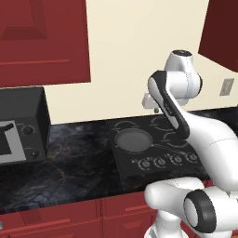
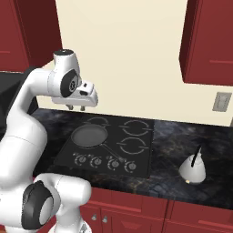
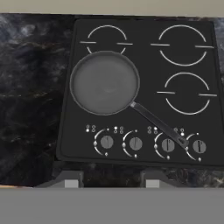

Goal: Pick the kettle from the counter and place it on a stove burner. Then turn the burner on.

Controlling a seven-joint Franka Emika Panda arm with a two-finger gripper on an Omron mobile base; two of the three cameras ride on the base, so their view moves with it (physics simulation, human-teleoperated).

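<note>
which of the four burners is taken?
The front-left burner: the grey pan sits on it, handle pointing toward the knobs. The other three rings on the cooktop are bare.

one kettle (image 2: 192, 169), one pan (image 3: 105, 82) — four knobs (image 3: 107, 141)

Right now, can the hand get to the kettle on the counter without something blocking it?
Probably yes. The kettle stands alone on the counter, right of the cooktop, with nothing beside or above it. The hand hangs open above the pan, so it must swing across the burners, and that path looks free.
</note>
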